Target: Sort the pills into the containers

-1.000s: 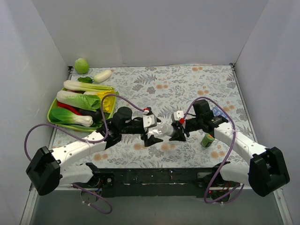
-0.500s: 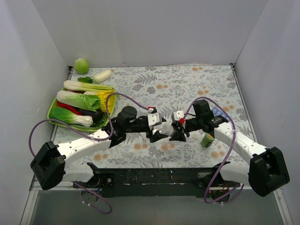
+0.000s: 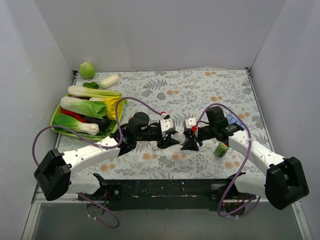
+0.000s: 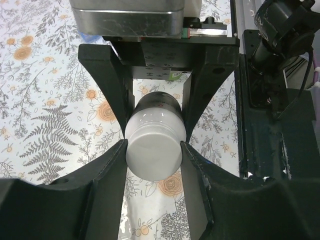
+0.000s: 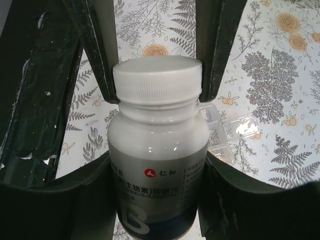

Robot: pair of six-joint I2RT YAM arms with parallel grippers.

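A white pill bottle (image 5: 157, 150) with a blue-grey label hangs above the table, with my right gripper (image 5: 157, 167) shut on its body. Its white cap (image 4: 153, 150) points at my left gripper (image 4: 153, 152), whose two fingers press on the cap's sides. From above, the left gripper (image 3: 171, 139) and the right gripper (image 3: 187, 141) meet nose to nose over the near middle of the table. The containers (image 5: 222, 127), a clear strip of small compartments, lie on the floral cloth below my left gripper. No pills show.
A small green bottle (image 3: 220, 149) stands right of my right gripper, and a blue pill-box strip (image 3: 231, 119) lies behind the right arm. A green tray (image 3: 54, 119) of vegetables sits at the left. A green ball (image 3: 87, 69) and a white vegetable (image 3: 109, 81) lie at the back left.
My left arm has moved right, up to the bottle, and its jaws have closed from wide open onto the cap. The right arm and the bottle have stayed put.
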